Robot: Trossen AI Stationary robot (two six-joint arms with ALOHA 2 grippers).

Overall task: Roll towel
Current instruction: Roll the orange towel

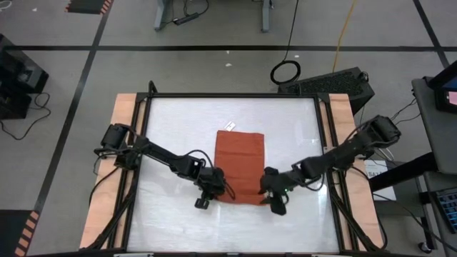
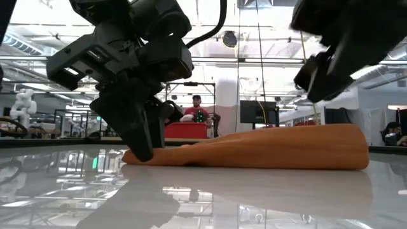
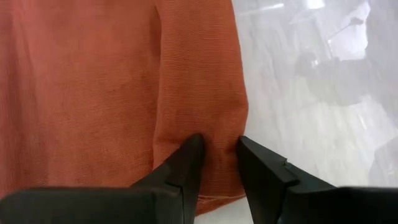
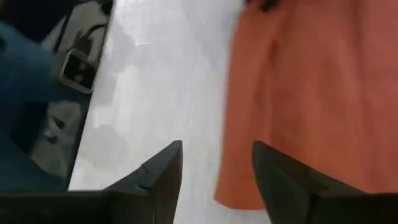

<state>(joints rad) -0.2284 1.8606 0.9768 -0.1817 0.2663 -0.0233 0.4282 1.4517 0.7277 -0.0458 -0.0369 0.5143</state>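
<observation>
Towel [image 1: 240, 165] near edge | left gripper [image 3: 219, 163] pinching its corner | right gripper [image 4: 217, 167] open beside other corner

You have one towel [image 1: 240, 165], a plain rust-orange cloth with no pattern, lying on the white tabletop near the middle and a little toward the near edge. From above it reads as an upright rectangle, its long sides running away from you. The far edge is straight and flat. The near edge looks uneven and bunched. From table height [image 2: 267, 147] it is a low mound, thin at one end and rising to a thicker, rounded fold at the other. Up close [image 3: 112, 93] the weave shows fine ribbing, and a long crease or folded layer runs parallel to one side edge. Its corner [image 4: 311, 106] is pinched between the left gripper's fingers.
</observation>
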